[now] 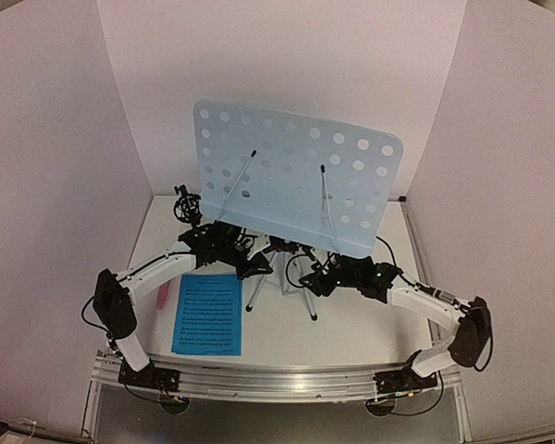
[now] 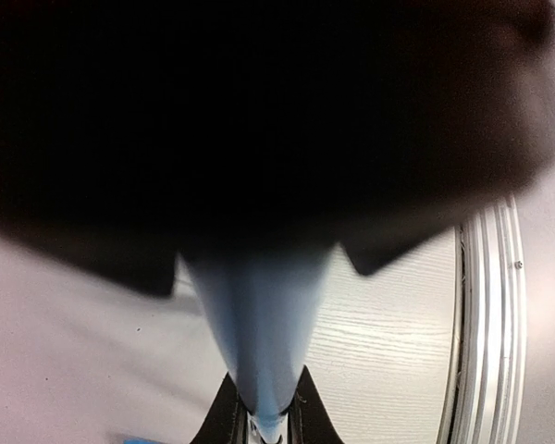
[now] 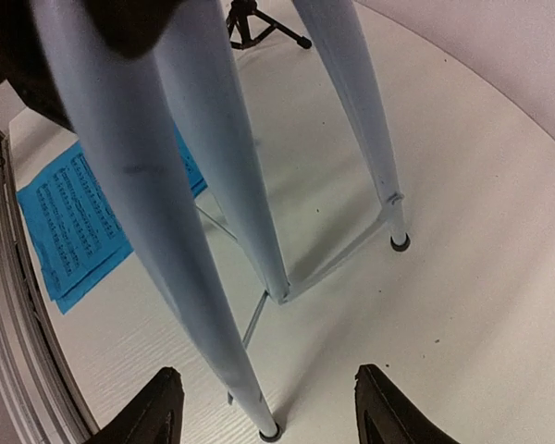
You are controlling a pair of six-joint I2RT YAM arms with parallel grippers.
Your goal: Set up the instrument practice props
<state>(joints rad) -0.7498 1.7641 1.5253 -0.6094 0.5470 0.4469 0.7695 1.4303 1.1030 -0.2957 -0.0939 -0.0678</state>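
The music stand's pale-blue perforated desk point(image 1: 291, 190) rises at the table's middle on its tripod legs point(image 1: 259, 291). My left gripper point(image 1: 257, 268) is shut on one pale-blue tripod leg point(image 2: 259, 324), which runs up from between its fingertips point(image 2: 224, 418). My right gripper point(image 1: 313, 282) stands open beside the tripod. One leg point(image 3: 180, 268) comes down between its spread fingers point(image 3: 157, 407), touching neither. Blue sheet-music pages point(image 1: 208, 314) lie flat at the front left, two overlapping pages point(image 3: 65, 222) in the right wrist view. The pink microphone point(image 1: 163, 294) lies left of them. The black mic holder point(image 1: 185, 205) stands at the back left.
White walls point(image 1: 65, 166) close in the table on three sides. An aluminium rail point(image 1: 277, 379) runs along the near edge with both arm bases on it. Black cables point(image 1: 384, 250) trail behind the right arm.
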